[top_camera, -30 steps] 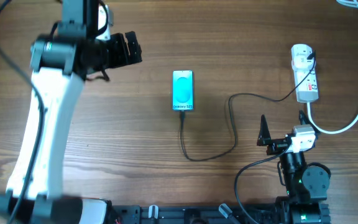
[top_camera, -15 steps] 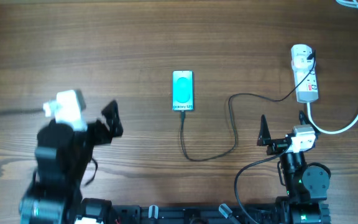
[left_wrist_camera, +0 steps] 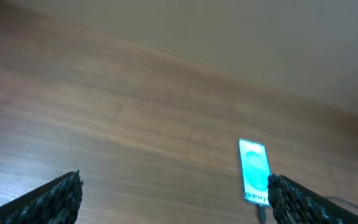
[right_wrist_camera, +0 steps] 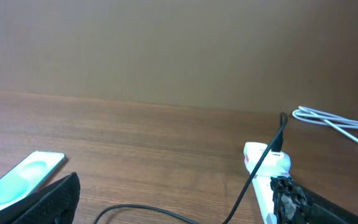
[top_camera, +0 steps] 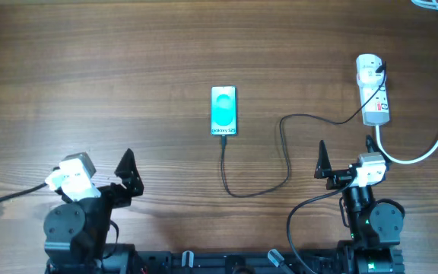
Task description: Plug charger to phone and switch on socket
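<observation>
The phone (top_camera: 224,111) with its cyan screen lies flat at the table's middle, its white band toward me. The thin black charger cable (top_camera: 283,147) runs from the phone's near end, loops, and reaches the white socket strip (top_camera: 373,99) at the far right. The cable's tip sits at the phone's near end. The phone also shows in the left wrist view (left_wrist_camera: 254,179) and the right wrist view (right_wrist_camera: 17,179). The socket shows in the right wrist view (right_wrist_camera: 267,168). My left gripper (top_camera: 130,174) is open and empty at the near left. My right gripper (top_camera: 347,158) is open and empty, just short of the socket.
A thick white lead (top_camera: 432,148) curves from the socket along the right edge. More white cable (top_camera: 432,6) lies at the far right corner. Both arm bases (top_camera: 74,228) sit at the table's near edge.
My left arm has drawn back from the far left of the table to the near left edge. The right arm, phone, cable and socket have not moved.
</observation>
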Available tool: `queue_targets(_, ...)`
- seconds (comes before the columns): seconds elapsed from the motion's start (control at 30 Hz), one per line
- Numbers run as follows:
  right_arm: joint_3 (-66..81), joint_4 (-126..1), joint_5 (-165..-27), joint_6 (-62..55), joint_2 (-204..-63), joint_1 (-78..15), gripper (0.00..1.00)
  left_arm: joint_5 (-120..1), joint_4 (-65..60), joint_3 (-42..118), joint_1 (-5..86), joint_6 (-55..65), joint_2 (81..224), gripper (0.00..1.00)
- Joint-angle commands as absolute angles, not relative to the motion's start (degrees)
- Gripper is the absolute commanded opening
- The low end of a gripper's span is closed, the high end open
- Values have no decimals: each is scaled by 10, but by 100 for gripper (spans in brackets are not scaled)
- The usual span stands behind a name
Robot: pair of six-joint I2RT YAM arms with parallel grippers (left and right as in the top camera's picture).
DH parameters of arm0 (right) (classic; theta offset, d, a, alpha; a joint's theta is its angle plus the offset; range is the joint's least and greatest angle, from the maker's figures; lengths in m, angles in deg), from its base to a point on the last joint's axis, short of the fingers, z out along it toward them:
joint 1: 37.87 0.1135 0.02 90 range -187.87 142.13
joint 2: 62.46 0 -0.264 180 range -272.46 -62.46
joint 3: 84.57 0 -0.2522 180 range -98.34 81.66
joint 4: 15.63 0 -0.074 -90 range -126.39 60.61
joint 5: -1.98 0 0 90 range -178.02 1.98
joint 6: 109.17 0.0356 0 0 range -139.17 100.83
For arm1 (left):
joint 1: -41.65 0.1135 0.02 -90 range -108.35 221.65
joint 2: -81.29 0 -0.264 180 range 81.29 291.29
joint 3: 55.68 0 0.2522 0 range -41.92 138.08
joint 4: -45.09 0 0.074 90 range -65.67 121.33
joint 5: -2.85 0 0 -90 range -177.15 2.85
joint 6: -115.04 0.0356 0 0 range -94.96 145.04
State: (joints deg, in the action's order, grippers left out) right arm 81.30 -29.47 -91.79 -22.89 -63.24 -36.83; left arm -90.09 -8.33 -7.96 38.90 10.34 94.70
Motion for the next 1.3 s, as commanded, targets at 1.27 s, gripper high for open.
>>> queue_targets(1.27,814,-294,-913,-220,-627,-365,100,-821,374,-416,458,189,815,100)
